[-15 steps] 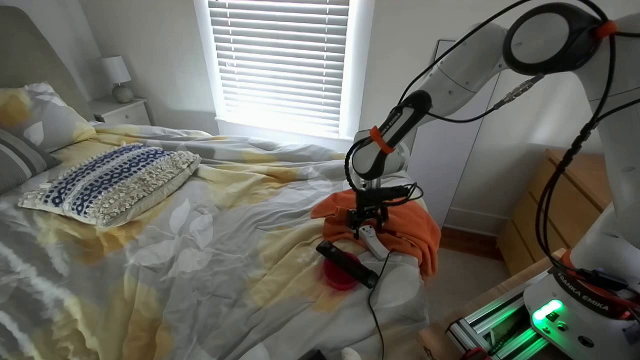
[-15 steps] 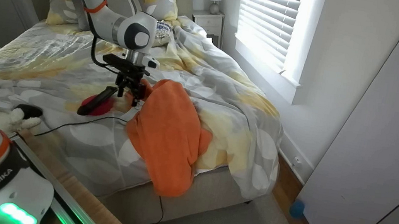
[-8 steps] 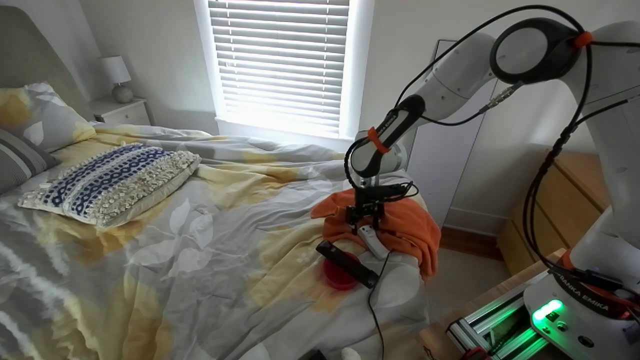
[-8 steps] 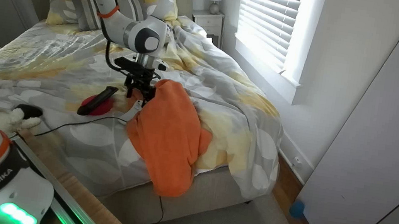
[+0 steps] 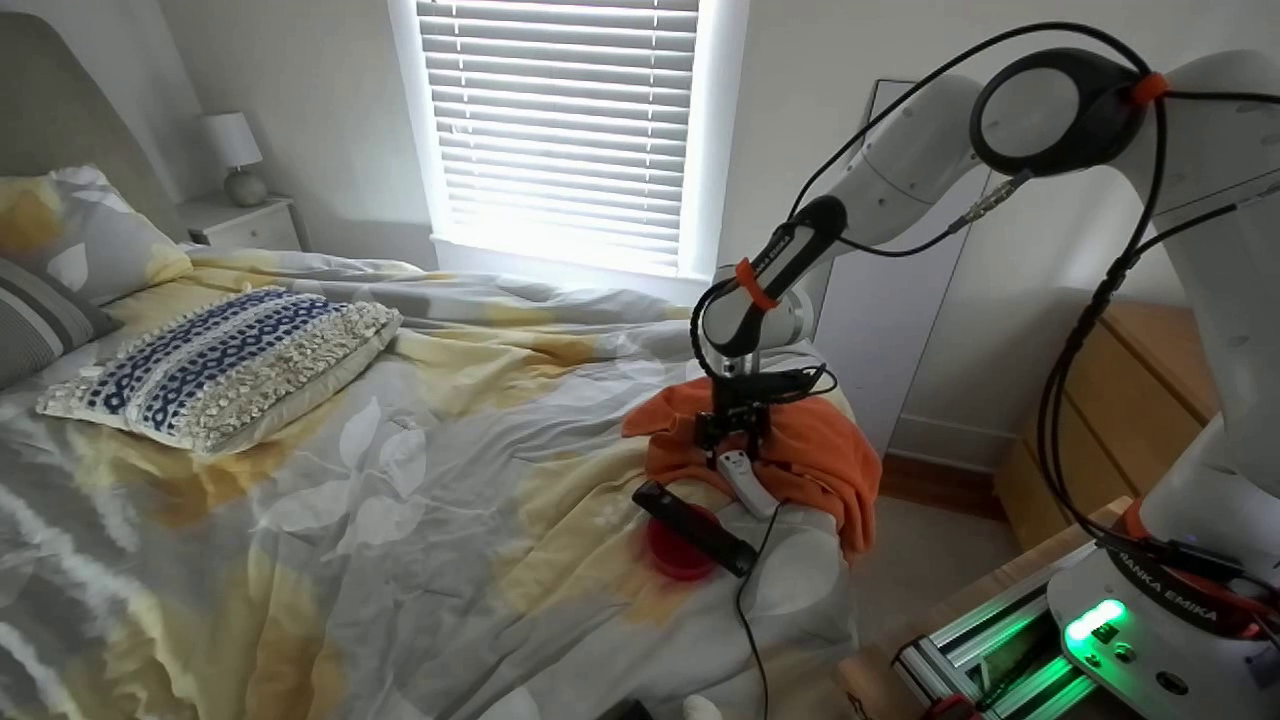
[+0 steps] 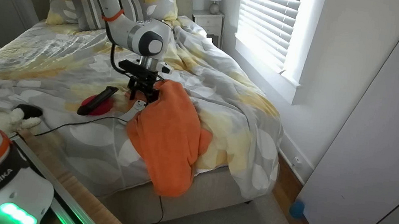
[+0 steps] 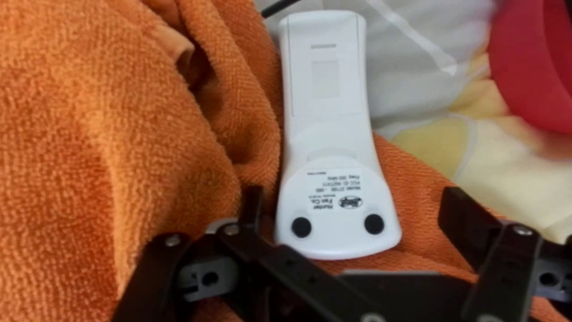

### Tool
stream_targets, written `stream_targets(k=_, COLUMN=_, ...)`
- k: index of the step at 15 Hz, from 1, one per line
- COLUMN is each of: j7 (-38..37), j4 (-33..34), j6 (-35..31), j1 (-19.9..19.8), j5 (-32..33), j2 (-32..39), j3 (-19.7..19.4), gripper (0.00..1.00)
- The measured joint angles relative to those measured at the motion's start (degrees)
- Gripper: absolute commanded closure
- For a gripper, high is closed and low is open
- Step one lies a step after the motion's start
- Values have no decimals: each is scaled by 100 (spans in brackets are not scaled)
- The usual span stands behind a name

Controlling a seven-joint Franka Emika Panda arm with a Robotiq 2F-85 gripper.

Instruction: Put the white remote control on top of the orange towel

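As the gripper pointed down, its fingers stood wide apart and held nothing; the white remote control appeared between them, its wide end on the orange towel. Above, the arm was bent.

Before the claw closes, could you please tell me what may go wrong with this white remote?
The orange towel bulges beside one finger of the open claw, so cloth may be gripped too.
The white remote seems nearer that finger than the other, so closing might push or turn it.
The black cable passes near the remote's narrow end and could perhaps be dragged along.
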State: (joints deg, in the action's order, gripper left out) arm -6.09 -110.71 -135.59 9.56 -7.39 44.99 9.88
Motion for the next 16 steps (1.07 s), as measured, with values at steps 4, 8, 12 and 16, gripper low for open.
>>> stream_targets(k=4, j7=24, j4=31, j6=0, j1=1, j5=0, j2=38, j3=-1, gripper=29)
stream_targets(k=8, j7=40, j4=79, j6=0, j1=1, j5=7, j2=83, j3=-14, gripper=58)
stream_targets(k=12, j7=53, j4=121, j6=0, j1=8, j5=8, j2=108, j3=-27, gripper=58)
stream_targets(k=16, j7=100, j4=88, j6=0, j1=-29, j5=-25, j2=-103, j3=27, gripper=58)
